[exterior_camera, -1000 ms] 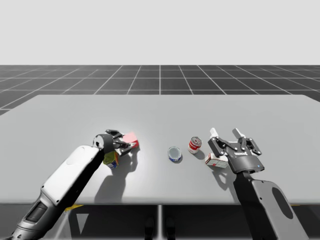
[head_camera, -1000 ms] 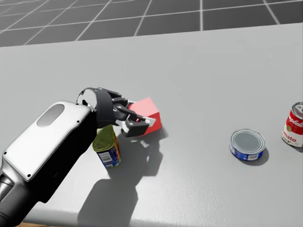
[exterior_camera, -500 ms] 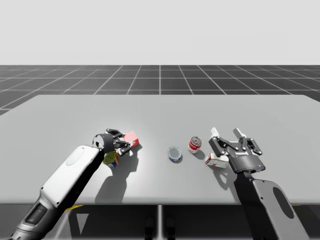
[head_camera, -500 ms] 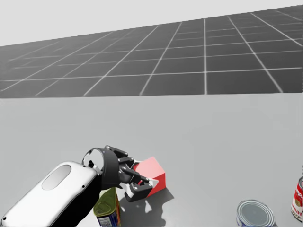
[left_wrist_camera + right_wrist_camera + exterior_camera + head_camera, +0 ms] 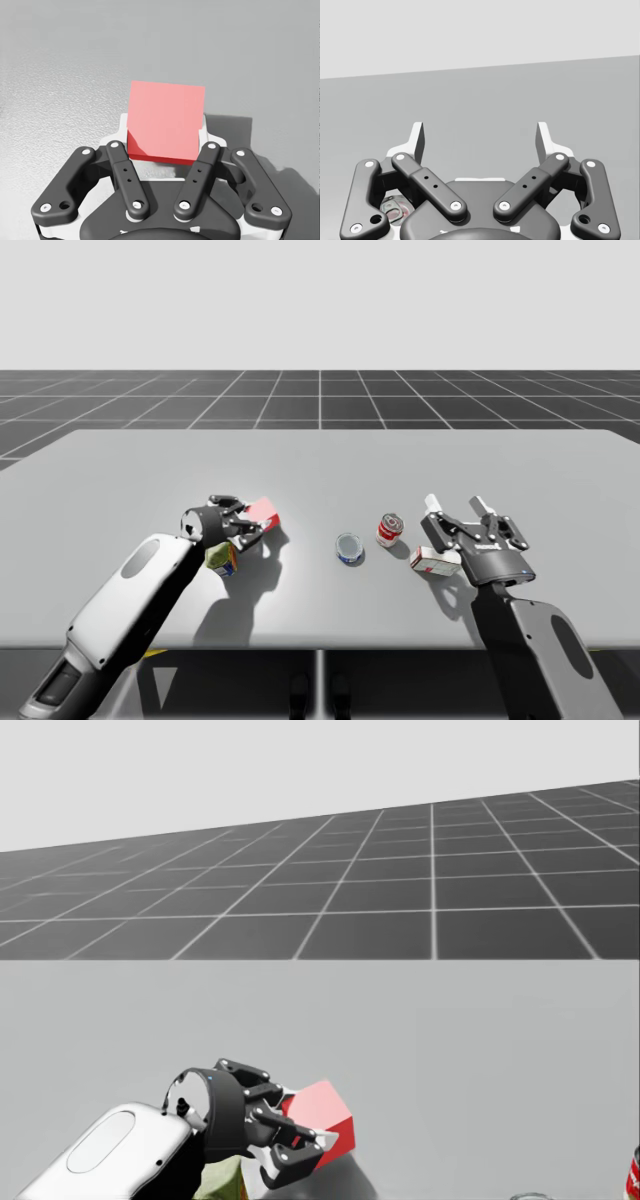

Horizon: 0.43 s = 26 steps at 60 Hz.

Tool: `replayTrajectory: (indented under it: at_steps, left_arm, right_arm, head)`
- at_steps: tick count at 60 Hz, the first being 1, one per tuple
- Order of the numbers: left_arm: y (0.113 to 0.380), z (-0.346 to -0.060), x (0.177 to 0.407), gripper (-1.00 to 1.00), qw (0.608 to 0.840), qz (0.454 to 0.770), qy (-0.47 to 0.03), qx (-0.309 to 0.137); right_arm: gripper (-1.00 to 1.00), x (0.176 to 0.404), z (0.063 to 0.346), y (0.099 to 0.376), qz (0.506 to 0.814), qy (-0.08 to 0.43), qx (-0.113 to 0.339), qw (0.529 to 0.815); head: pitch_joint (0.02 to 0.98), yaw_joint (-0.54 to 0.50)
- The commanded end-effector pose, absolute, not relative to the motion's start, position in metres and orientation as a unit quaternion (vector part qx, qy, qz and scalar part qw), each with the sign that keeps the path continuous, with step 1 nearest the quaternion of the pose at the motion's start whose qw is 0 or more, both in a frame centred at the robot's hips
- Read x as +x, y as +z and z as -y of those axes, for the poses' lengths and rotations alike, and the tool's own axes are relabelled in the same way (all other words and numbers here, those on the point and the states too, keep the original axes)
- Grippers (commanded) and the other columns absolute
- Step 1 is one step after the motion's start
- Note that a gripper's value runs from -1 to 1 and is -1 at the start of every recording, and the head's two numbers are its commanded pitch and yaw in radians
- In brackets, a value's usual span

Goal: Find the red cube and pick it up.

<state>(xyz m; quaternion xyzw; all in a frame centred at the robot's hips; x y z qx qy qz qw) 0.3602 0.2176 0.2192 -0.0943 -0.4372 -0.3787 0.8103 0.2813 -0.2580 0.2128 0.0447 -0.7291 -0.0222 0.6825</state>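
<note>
The red cube (image 5: 263, 512) is in my left gripper (image 5: 250, 524), left of the table's middle in the high view. In the left wrist view the cube (image 5: 165, 120) sits between the two fingers of my left gripper (image 5: 164, 131), touched on both sides, and casts a shadow on the table beside it. The head view has the cube (image 5: 322, 1118) near its lower edge, with the left gripper (image 5: 298, 1148) shut on it. My right gripper (image 5: 455, 506) hovers open at the right of the table, and in its wrist view this gripper (image 5: 481, 137) has nothing between the fingers.
A green and yellow can (image 5: 222, 558) stands right under my left forearm. A flat blue tin (image 5: 349, 547) and a red and white can (image 5: 389, 529) stand mid-table. A white and red box (image 5: 433, 560) lies beneath my right gripper. The grey table (image 5: 320, 455) is bare behind them.
My head has turned upward, so the table things sit lower in the head view. In the high view my left gripper has risen slightly with the red cube. The right arm has barely moved.
</note>
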Motion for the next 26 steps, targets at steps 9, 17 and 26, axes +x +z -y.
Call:
replayTrajectory:
  at_steps: [9,17,26]
  left_arm:
    - [0.277,-0.212,0.361,1.0,0.8,0.434,-0.406,-0.088]
    - [0.314,-0.214,0.358,1.0,0.783,0.475,-0.395,-0.074]
    - [0.358,-0.219,0.35,1.0,0.76,0.531,-0.367,-0.075]
  right_arm:
    - [-1.0,0.281,0.26,0.214,0.73,-0.023,0.045,0.682]
    - [-1.0,0.281,0.26,0.214,0.731,-0.022,0.046,0.681]
    - [-1.0,0.281,0.26,0.214,0.731,-0.022,0.045,0.68]
  head:
    - [0.448,0.24]
    - [0.447,0.24]
    - [0.446,0.24]
